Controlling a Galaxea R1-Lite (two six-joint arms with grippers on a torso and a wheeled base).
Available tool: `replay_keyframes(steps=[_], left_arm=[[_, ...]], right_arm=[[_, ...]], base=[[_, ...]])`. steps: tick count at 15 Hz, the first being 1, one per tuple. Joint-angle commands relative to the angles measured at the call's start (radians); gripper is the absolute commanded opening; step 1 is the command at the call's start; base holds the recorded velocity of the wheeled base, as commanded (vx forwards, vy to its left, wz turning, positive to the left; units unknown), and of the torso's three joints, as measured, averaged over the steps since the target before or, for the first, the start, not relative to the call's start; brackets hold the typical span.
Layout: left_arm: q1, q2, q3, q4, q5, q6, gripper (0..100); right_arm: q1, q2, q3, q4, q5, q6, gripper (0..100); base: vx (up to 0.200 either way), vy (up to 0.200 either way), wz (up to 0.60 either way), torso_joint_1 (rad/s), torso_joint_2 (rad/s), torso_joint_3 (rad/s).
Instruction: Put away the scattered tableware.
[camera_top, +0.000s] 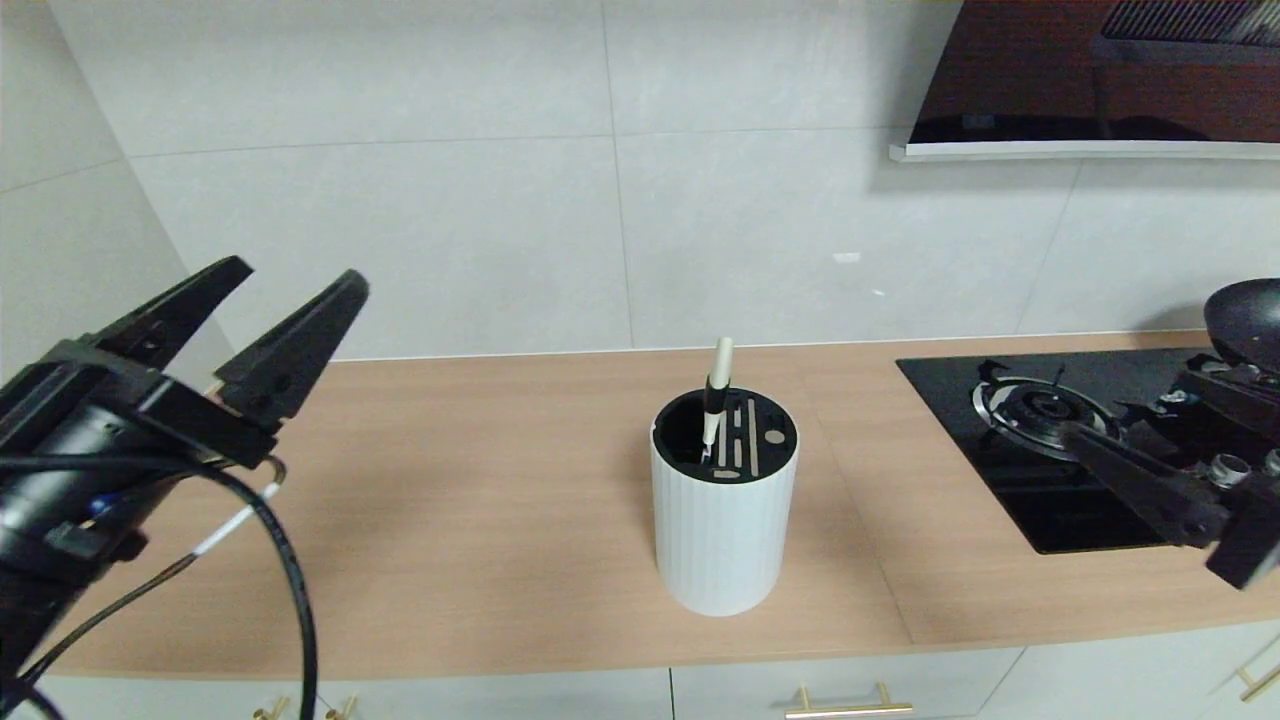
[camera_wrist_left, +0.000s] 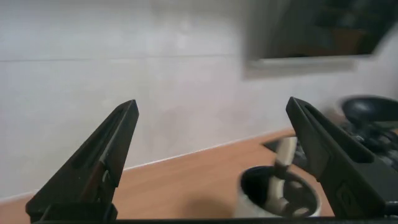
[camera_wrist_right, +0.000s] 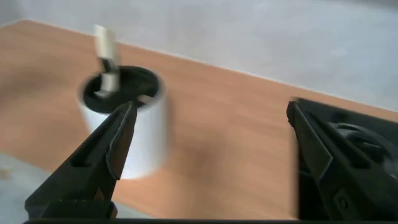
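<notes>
Standing mid-counter (camera_top: 480, 520), the white ribbed holder (camera_top: 722, 520) held one cream-handled utensil (camera_top: 716, 385) leaning in its round opening, while the left claw (camera_top: 297, 275) hung wide open and empty well to its left and the right claw (camera_wrist_right: 209, 109), likewise spread and empty, sat by the hob (camera_top: 1040, 500).

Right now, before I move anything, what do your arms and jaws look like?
Both are matte black. The left gripper has two long, tapering, wedge-shaped jaws on a blocky black wrist. A thick black cable loops beneath it, beside a thinner wire with a white band. The right gripper has the same pointed black jaws.
</notes>
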Motion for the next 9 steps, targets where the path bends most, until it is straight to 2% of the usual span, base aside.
replay_keyframes(steps=[1, 5, 6, 7, 9], left_arm=[[0.082, -0.432, 0.122, 0.222, 0.002, -0.02, 100], [0.095, -0.869, 0.096, 0.75, -0.003, -0.094, 100], [0.101, -0.93, 0.09, 0.827, -0.005, -0.098, 100], [0.119, -1.033, 0.085, 0.943, -0.005, -0.101, 100], [0.161, -1.146, 0.11, 1.026, -0.018, -0.103, 100]], right_arm=[[-0.216, -0.399, 0.14, 0.103, -0.008, -0.026, 100], [-0.326, -0.781, 0.027, 0.493, -0.01, -0.026, 100], [-0.334, -0.83, 0.007, 0.564, -0.01, -0.024, 100], [-0.343, -0.915, -0.018, 0.686, -0.01, -0.026, 100], [-0.384, -0.928, 0.001, 0.711, -0.043, -0.015, 100]], base=[[0.0, 0.0, 0.0, 0.0, 0.0, 0.0], [0.0, 0.0, 0.0, 0.0, 0.0, 0.0], [0.0, 0.0, 0.0, 0.0, 0.0, 0.0], [0.0, 0.0, 0.0, 0.0, 0.0, 0.0], [0.0, 0.0, 0.0, 0.0, 0.0, 0.0]])
